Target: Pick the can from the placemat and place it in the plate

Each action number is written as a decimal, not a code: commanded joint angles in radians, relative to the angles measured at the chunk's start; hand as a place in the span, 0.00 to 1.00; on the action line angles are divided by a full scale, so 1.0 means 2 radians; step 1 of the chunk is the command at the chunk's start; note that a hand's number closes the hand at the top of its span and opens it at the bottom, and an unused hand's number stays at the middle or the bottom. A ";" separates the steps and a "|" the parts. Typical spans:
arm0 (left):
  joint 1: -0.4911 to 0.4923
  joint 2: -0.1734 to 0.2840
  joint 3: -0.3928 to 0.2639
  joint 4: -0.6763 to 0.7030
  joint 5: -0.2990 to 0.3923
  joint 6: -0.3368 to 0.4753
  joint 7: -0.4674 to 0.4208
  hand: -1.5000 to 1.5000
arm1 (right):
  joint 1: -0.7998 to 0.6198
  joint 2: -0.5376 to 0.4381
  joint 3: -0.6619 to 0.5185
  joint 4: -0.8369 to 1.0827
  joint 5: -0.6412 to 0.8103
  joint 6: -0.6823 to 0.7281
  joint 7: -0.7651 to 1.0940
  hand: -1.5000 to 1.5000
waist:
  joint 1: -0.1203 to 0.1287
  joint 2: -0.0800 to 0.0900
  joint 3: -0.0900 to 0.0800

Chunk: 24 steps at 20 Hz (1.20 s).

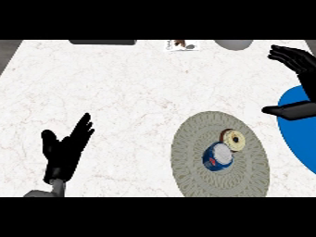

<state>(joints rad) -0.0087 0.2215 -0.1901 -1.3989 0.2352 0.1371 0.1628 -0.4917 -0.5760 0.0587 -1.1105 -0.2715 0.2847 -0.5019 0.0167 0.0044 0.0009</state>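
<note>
A blue and white can [218, 157] stands upright on the round grey woven placemat [194, 139], at the lower middle right of the head view. A blue plate [304, 134] shows at the right edge, partly cut off and partly hidden by my right hand. My right hand [309, 76] hangs open above the plate's far part, fingers spread and thumb pointing left, well up and to the right of the can. My left hand [64, 148] rests open at the lower left, fingers up, far from the placemat.
A tan ring-shaped donut [233, 139] lies on the placemat touching the can's upper right. At the counter's far edge sit a dark flat object [103, 42], a small printed packet [182, 45] and a grey rounded object [233, 44].
</note>
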 commanded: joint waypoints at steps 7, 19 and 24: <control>0.021 -0.003 0.000 -0.012 0.007 -0.009 0.009 0.50 | -0.015 -0.110 0.093 -0.055 0.137 0.090 0.027 0.00 | -0.005 -0.004 -0.001; 0.019 -0.016 0.000 -0.036 -0.014 0.004 0.034 0.50 | 0.037 -0.047 0.152 -0.251 0.221 0.073 0.227 0.00 | -0.009 -0.004 -0.001; 0.021 -0.027 0.006 -0.014 -0.032 0.004 0.011 0.50 | 0.078 -0.020 0.151 -0.301 0.277 0.064 0.270 0.00 | -0.009 -0.003 -0.001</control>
<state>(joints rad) 0.0129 0.1912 -0.1668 -1.4354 0.2035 0.1327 0.2104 -0.3741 -0.6656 0.3433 -1.6261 0.2179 0.4182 -0.0659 -0.0020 -0.0024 -0.0001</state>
